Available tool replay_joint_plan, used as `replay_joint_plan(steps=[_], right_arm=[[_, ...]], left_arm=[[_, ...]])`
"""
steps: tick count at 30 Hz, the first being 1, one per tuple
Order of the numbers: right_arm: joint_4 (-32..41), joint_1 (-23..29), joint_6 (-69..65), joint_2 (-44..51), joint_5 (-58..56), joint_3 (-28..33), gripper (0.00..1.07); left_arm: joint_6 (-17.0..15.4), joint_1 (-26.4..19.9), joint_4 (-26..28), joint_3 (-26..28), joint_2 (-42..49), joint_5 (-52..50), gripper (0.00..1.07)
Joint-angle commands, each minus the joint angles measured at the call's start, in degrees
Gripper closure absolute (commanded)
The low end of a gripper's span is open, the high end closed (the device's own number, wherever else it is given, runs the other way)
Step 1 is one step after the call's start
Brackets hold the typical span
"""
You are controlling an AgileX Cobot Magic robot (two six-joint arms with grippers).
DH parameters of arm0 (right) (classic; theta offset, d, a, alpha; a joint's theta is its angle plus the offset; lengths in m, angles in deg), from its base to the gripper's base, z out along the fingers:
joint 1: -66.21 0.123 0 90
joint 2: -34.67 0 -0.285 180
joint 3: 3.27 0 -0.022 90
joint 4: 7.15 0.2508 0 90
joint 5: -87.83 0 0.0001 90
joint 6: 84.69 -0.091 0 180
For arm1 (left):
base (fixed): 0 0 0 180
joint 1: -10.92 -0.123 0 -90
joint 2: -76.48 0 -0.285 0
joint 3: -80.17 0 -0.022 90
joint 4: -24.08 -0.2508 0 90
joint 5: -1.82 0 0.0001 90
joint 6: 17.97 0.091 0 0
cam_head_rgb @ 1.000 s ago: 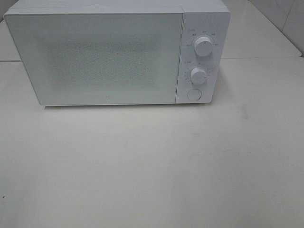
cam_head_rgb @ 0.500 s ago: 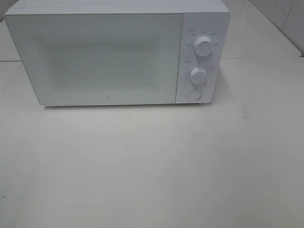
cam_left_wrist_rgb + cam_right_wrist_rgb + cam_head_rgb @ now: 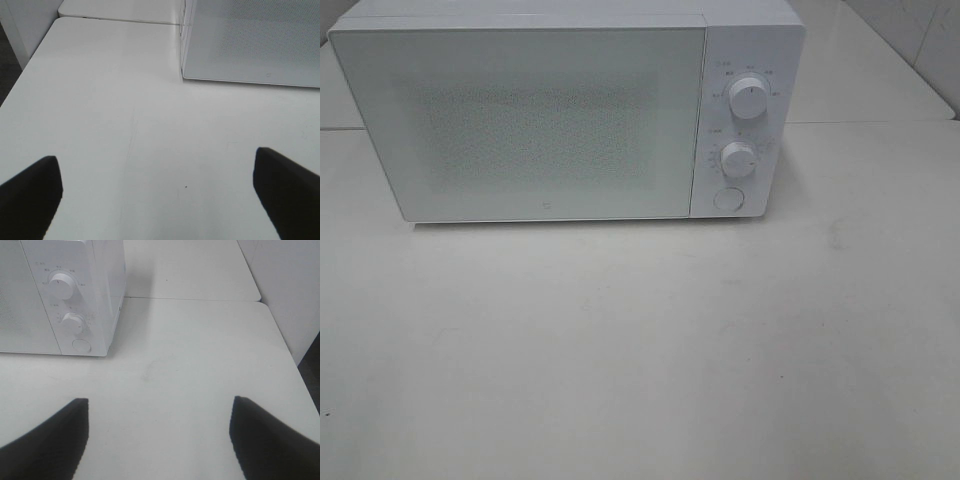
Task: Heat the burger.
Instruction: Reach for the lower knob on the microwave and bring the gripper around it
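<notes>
White microwave (image 3: 520, 120) at upper left stands shut, no burger visible to us; left fingers (image 3: 30, 200) and right fingers (image 3: 270, 440) hang apart, empty, so we'd press its round button (image 3: 727, 199) squarely to check inside.

I'm not seeing through the microwave (image 3: 760, 50)'s speckled door (image 3: 530, 125) at all, it's hiding the inside. Print around the 2 dials (image 3: 748, 97) is coming out too tiny to read. Wrist views are cropping the fingers (image 3: 30, 195) of the left gripper (image 3: 155, 155) and right gripper (image 3: 160, 400) at the frame edge.
</notes>
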Motion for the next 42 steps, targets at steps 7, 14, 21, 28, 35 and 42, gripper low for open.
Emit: replay_joint_plan(steps=[7, 14, 21, 28, 35, 42], right_arm=[[0.0, -0.29, 0.06, -12.32, 10.43, -0.06, 0.33], [0.0, -0.29, -0.23, -18.96, 15.01, -0.06, 0.33], [0.06, -0.29, -0.46, -27.39, 23.55, -0.06, 0.33], [-0.06, -0.29, -0.46, -33.46, 30.94, -0.06, 0.33], [0.11, -0.29, -2.18, -40.34, 43.89, -0.06, 0.33], [-0.06, -0.29, -3.38, -46.12, 56.15, -0.06, 0.33]], left_arm=[[-0.06, -0.23, 0.4, -0.17, 1.43, -0.34, 0.08], [-0.06, -0.23, 0.4, -0.17, 1.43, -0.34, 0.08], [-0.06, -0.23, 0.4, -0.17, 1.43, -0.34, 0.08], [-0.06, -0.23, 0.4, -0.17, 1.43, -0.34, 0.08], [-0.06, -0.23, 0.4, -0.17, 1.43, -0.34, 0.08], [-0.06, -0.23, 0.4, -0.17, 1.43, -0.34, 0.08]])
